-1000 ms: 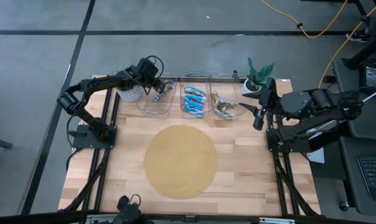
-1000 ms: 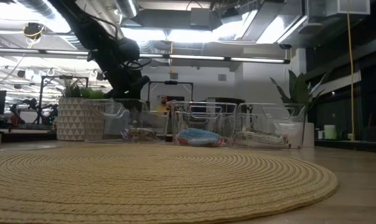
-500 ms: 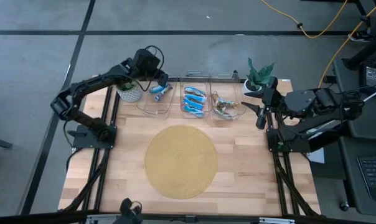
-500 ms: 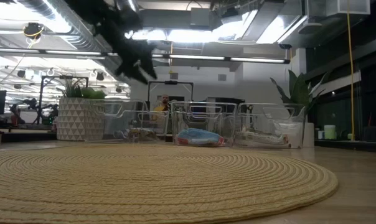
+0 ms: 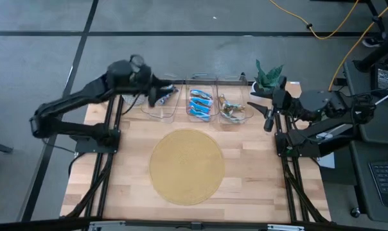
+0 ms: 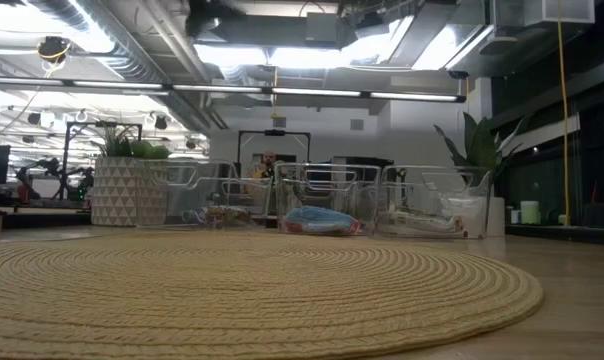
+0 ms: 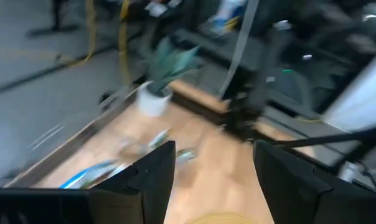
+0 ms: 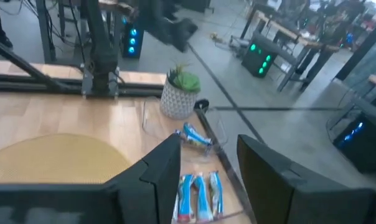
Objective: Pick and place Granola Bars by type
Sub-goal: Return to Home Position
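Three clear bins stand in a row at the table's far side. The left bin (image 5: 160, 102) holds two blue-wrapped bars (image 5: 167, 94), also seen in the right wrist view (image 8: 193, 135). The middle bin (image 5: 202, 80) holds several blue bars (image 5: 200, 104). The right bin (image 5: 240, 117) holds green-brown bars (image 5: 230, 110). My left gripper (image 5: 155, 97) hangs high over the left bin, open and empty (image 7: 213, 180). My right gripper (image 5: 267, 119) waits open (image 8: 210, 180) at the table's right edge, beside the right bin.
A round woven mat (image 5: 186, 165) covers the middle of the table. A potted plant (image 5: 268, 77) stands at the far right corner, and a white patterned pot (image 6: 122, 190) at the far left, next to the bins. Bare wood lies around the mat.
My left gripper has risen from the left bin, up and out of the low view, and its arm has swung toward the table's left. The blue bars stay lying in the left bin.
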